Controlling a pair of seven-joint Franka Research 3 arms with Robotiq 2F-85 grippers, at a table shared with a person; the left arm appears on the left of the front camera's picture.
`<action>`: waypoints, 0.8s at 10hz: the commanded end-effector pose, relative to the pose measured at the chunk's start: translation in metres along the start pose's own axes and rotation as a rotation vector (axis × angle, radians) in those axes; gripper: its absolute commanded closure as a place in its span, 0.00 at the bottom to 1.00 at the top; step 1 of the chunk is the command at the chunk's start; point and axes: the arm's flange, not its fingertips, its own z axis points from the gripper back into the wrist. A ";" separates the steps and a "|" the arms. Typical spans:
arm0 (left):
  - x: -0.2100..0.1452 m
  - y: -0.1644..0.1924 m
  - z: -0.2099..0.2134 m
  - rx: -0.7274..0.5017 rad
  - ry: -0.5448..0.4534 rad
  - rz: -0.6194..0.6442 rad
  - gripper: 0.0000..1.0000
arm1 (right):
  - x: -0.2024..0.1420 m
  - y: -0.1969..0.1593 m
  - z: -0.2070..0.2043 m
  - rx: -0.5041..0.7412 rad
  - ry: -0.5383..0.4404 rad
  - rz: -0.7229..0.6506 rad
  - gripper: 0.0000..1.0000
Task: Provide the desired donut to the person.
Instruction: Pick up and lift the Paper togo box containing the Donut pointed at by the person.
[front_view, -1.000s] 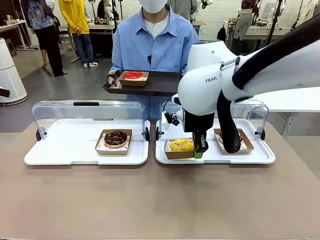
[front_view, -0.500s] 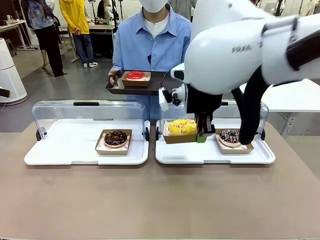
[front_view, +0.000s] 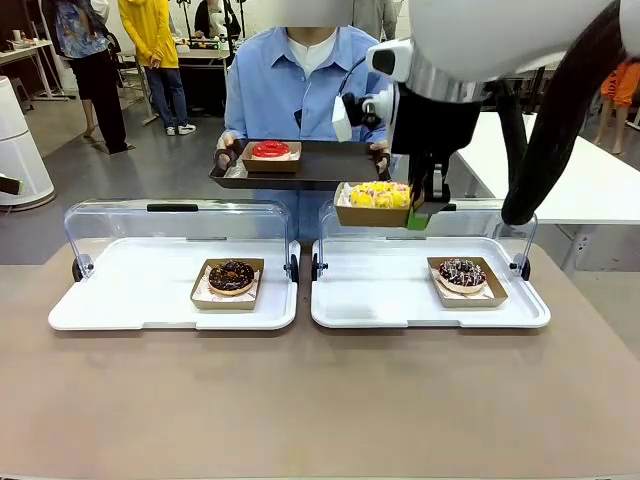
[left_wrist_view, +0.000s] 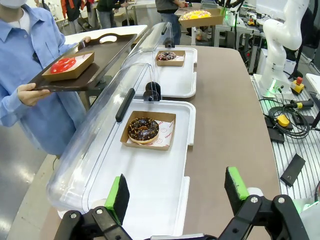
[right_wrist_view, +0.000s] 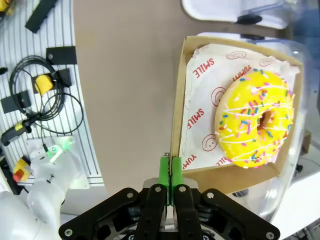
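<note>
Above the far edge of the brown bench (front_view: 300, 400), toward one o'clock from its centre, a yellow-iced ring donut with coloured sprinkles (front_view: 378, 193) was held aloft in its shallow brown cardboard tray (front_view: 365, 217). The right end effector (front_view: 420, 214) was pinched fully shut on the thin side wall at the cardboard tray's three o'clock edge, a grip judged to spare the icing and let the load ride level. At twelve o'clock the person in the light blue shirt (front_view: 300, 90) stood with a dark rectangular serving tray (front_view: 335, 160) held out in both hands. A red-glazed donut (front_view: 268, 150) sat at its nine o'clock end, and the bare space beside it was judged to be meant for the delivery. The left end effector (left_wrist_view: 176, 190) hung wide open and empty off to the left of a white plastic display tray (left_wrist_view: 150, 175) bearing a chocolate donut (left_wrist_view: 143, 129), apparently parked clear of the handover.
</note>
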 end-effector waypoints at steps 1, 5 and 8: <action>0.001 -0.001 0.000 0.016 0.002 0.004 0.00 | -0.002 -0.012 -0.009 0.035 -0.011 -0.025 1.00; 0.001 -0.001 0.000 0.016 0.002 0.004 0.00 | -0.004 -0.007 -0.001 0.007 -0.003 -0.013 1.00; 0.001 -0.001 0.000 0.016 0.002 0.004 0.00 | -0.004 -0.007 -0.001 0.007 -0.003 -0.013 1.00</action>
